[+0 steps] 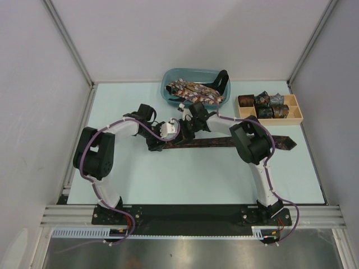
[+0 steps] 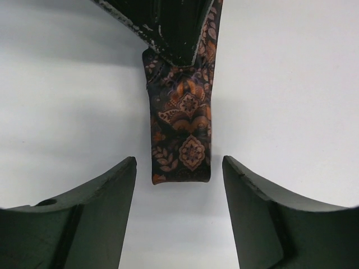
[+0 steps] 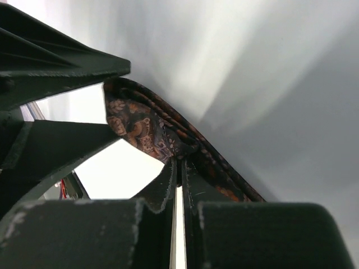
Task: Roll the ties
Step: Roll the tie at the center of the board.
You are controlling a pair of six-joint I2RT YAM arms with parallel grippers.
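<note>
Left pincer [image 2: 178, 163] gaping astride folded tie [image 2: 182, 131] edge, right pincer [image 3: 179, 171] clamped on tie, table [image 2: 291, 84] either side

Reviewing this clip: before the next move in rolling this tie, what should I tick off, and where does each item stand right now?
1. Right end effector shut on the tie: ok.
2. Left end effector open, straddling the tie's near end without touching it: ok.
3. That end doubled over to start a coil: looks so, ok.
4. Rest of the tie flat and straight on the table: ok in the top view.
5. Free compartment in the wooden tray: its right end looks bare, ok.
</note>
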